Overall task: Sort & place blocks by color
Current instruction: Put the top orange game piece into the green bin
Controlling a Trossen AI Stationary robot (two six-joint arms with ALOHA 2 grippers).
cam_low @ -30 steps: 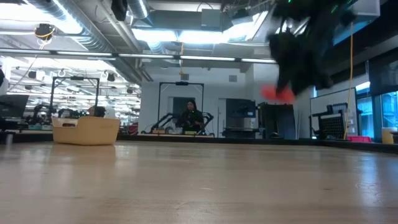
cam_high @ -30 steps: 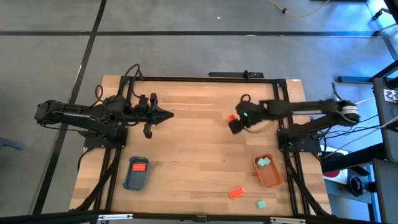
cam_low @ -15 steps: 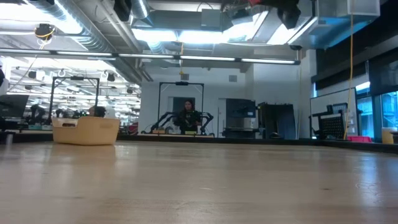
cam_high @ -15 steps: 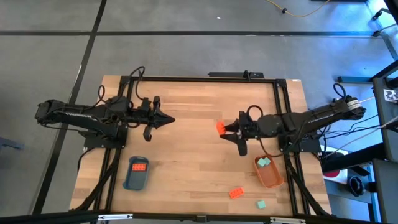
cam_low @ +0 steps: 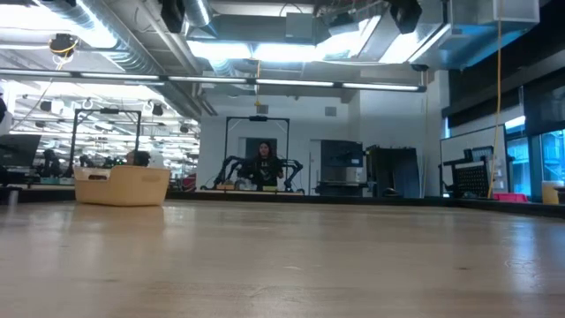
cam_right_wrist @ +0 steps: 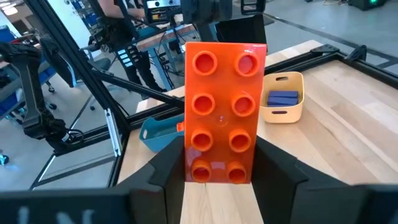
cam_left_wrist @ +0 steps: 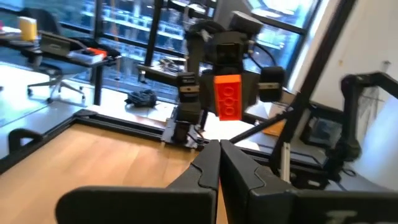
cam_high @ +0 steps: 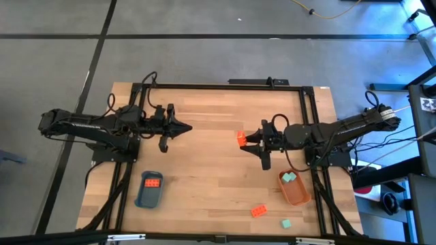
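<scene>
Orange studded brick (cam_right_wrist: pixel 221 112) clamped in right hand (cam_high: pixel 253 141) above tabletop (cam_high: pixel 211 170); left hand (cam_high: pixel 178 126) pinched closed; blue tray (cam_high: pixel 149 190) holds one, two blocks remain loose.

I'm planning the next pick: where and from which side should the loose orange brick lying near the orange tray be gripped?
Take the orange brick across its two long flat sides, coming straight down from above. It lies flat and alone on the table, clear of the orange tray and the mint block, so the pincer has room.
</scene>
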